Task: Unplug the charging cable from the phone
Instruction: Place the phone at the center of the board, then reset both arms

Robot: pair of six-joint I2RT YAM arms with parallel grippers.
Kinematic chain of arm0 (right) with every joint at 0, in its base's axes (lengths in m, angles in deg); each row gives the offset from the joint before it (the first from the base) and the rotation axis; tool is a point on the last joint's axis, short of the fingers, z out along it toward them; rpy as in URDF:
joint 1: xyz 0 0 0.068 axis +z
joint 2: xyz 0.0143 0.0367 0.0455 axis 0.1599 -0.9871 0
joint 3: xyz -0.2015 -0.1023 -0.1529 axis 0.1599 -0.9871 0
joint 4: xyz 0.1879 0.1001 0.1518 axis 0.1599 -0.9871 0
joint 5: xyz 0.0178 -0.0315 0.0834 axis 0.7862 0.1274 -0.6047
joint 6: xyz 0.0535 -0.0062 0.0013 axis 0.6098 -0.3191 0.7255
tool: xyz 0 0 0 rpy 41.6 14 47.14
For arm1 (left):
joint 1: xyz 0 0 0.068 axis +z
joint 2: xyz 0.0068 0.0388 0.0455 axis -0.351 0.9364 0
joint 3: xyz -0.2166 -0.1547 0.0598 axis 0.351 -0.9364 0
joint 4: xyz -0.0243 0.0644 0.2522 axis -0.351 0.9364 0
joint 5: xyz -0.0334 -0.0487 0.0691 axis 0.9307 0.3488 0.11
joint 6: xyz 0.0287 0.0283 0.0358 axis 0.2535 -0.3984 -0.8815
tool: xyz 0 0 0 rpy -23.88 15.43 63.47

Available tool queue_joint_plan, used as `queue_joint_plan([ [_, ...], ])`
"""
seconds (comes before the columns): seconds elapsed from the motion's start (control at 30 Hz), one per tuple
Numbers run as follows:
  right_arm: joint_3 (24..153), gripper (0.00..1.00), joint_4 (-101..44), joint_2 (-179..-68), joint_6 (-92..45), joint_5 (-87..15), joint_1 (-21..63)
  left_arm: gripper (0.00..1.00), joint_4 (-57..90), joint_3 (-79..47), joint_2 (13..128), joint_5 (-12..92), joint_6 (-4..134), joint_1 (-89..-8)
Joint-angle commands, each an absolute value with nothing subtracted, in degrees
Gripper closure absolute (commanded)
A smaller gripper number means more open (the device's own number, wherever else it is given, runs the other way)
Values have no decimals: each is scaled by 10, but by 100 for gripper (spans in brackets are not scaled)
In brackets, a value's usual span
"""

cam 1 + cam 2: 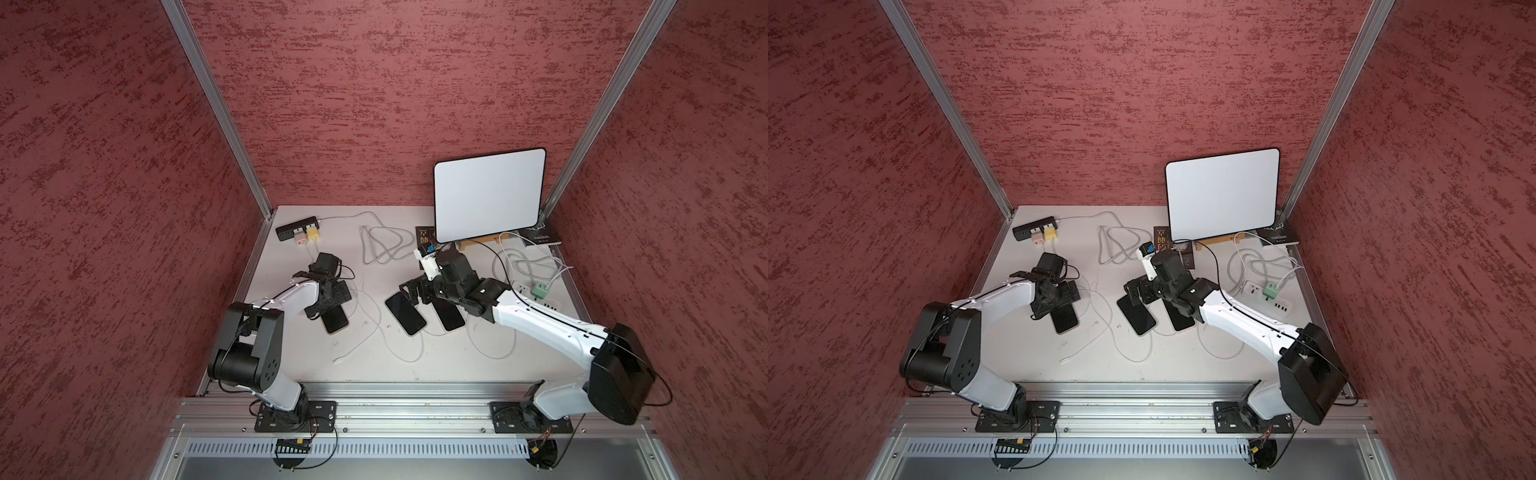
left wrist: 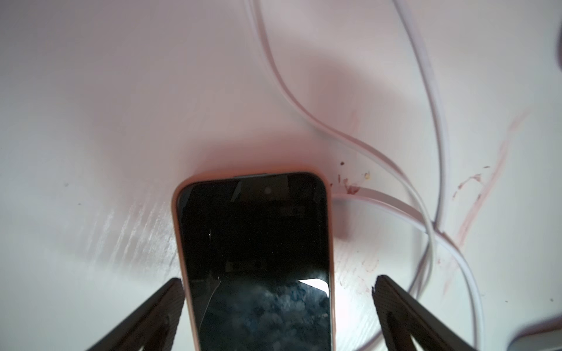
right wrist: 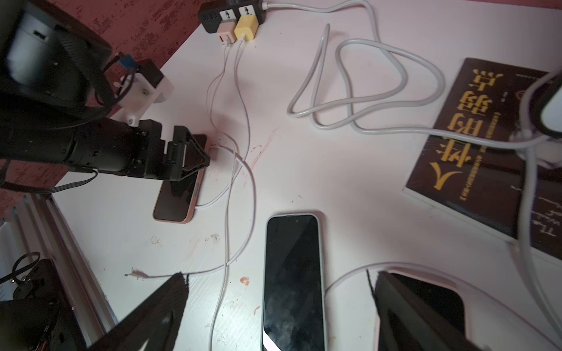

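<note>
In both top views, the left hand (image 1: 328, 305) hangs over the pink-cased phone (image 1: 335, 322) on the table (image 1: 374, 374), and the plug of the charging cable (image 1: 338, 360) lies free just in front of it. Left wrist view: its fingers (image 2: 152, 313) are spread wide, flanking the phone. Right wrist view: the right hand (image 3: 276, 279), also spread, hovers above a second phone (image 3: 293, 243).

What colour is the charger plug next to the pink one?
Yellow square charger plug, best in the right wrist view.

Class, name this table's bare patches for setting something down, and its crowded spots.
Bare: the table strip between front rail and loose cable end; also between black power strip and grey cord. Crowded: around the middle phone and book.
</note>
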State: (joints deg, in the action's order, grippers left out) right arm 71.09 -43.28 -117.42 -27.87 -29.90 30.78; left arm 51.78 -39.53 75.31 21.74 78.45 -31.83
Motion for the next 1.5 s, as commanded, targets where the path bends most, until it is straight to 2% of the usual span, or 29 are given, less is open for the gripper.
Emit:
queue_joint_plan([
  [0.0,698,1,-452,-1159,-283,-296,269,0,488,-381,709,221,753,-314],
  [0.4,653,1,-417,-1144,-329,-273,106,0,283,-453,614,232,656,-246],
  [0.63,572,1,-297,-1119,-379,-235,31,0,103,-541,577,245,579,-210],
  [0.87,504,1,-199,-1140,-448,-224,-22,0,-53,-637,539,238,510,-188],
  [1.07,467,1,-94,-1164,-440,-243,-59,0,-220,-689,592,265,502,-172],
  [1.47,397,1,81,-1174,-434,-246,-70,0,-365,-721,706,277,498,-172],
])
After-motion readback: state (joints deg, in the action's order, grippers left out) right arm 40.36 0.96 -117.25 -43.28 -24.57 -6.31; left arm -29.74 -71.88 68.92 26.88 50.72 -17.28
